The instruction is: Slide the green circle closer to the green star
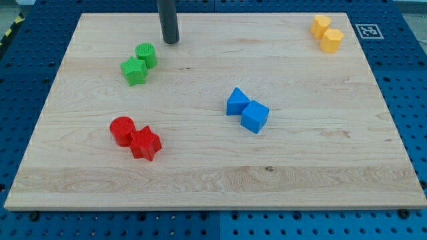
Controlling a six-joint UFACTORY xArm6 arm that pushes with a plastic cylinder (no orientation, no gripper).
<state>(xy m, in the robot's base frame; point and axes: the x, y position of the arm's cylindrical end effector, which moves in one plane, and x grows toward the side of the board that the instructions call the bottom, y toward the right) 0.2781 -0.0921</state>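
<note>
1. I am carrying no pincer at all, so there is nothing to open, close or grip with; I am working with a straight dark rod, and my tip (pixel 171 41) is resting on the wooden board (pixel 213 180) near the view's top edge.
2. My tip is sitting just up and to the view's right of the green circle (pixel 146 55), near it but not touching.
3. The green circle is lying in the board's upper left part, and it appears to be touching the green star (pixel 134 71), or very nearly so, with the star just below and to the view's left of it.
4. I am judging the task as essentially finished, or in its last nudge: the two green blocks are already paired.
5. If any push is still wanted, I am thinking a short, gentle one down and to the left, light enough not to shove the star along too.
6. The red, blue and yellow pairs are lying well apart and out of my way.
</note>
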